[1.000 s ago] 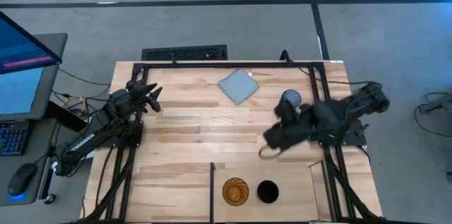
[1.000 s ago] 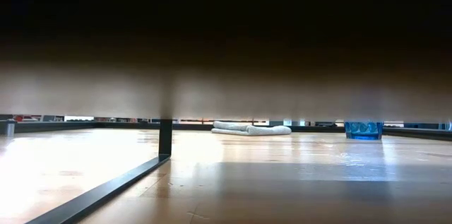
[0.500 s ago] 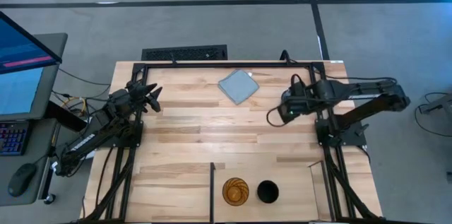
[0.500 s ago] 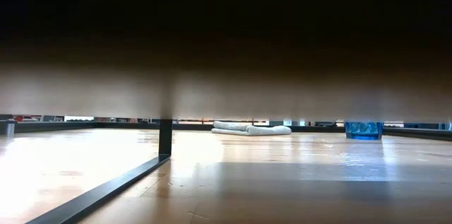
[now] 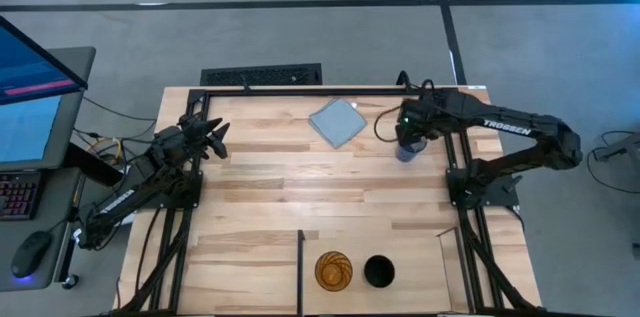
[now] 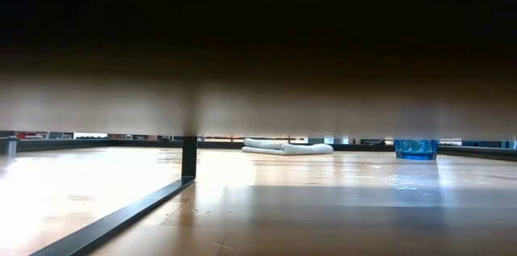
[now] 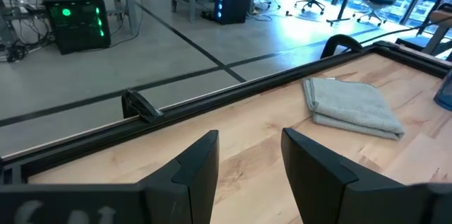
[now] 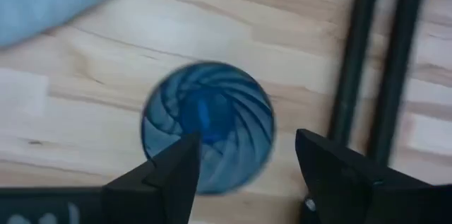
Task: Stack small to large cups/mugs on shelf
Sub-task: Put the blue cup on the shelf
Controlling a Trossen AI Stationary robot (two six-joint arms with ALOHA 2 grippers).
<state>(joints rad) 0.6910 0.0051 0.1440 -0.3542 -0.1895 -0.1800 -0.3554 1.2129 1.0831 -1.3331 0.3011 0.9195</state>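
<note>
The blue cup (image 8: 208,125) stands upright on its base on the table's far right part, also seen in the high view (image 5: 408,150) and the low view (image 6: 416,148). My right gripper (image 8: 247,146) is open and hovers over the cup's mouth, pointing down. One finger is above its opening and the other is outside its rim; I see no touch. The amber tumbler (image 5: 334,270) and the black cup (image 5: 379,272) stand side by side on the shelf (image 5: 415,257) at the near edge. My left gripper (image 5: 215,137) waits open at the far left.
A folded grey-blue cloth (image 5: 337,122) lies left of the blue cup, near the far edge. A black divider bar (image 5: 301,267) bounds the shelf on its left. Black frame rails (image 8: 367,61) run close beside the blue cup. Bare wood spans the table's middle.
My right arm has swung from the table's middle right toward the far edge and now hangs over the blue cup. The cups and the cloth have stayed in place.
</note>
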